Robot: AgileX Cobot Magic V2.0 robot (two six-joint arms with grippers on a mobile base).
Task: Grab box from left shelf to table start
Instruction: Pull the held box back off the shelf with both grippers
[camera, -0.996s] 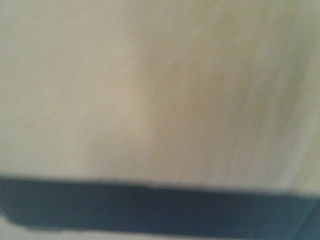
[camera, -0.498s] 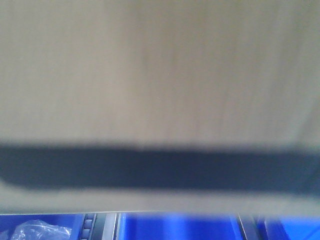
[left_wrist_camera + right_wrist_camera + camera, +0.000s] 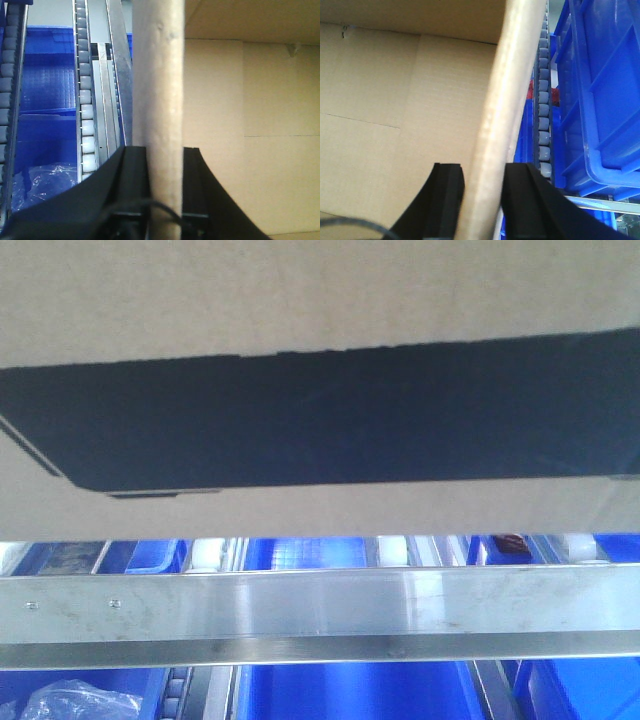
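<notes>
The box fills our whole upper front view. Only a thin slot stays open between its underside and the front rail of the left shelf, which spans the full width. Blue bins crowd behind and below the rail.

Our left gripper clamps one box wall, with a roller track just beside its outer finger. Our right gripper clamps the opposite wall, where grey rollers and a tall blue bin hem it in. Inside the box, the room is open.
</notes>
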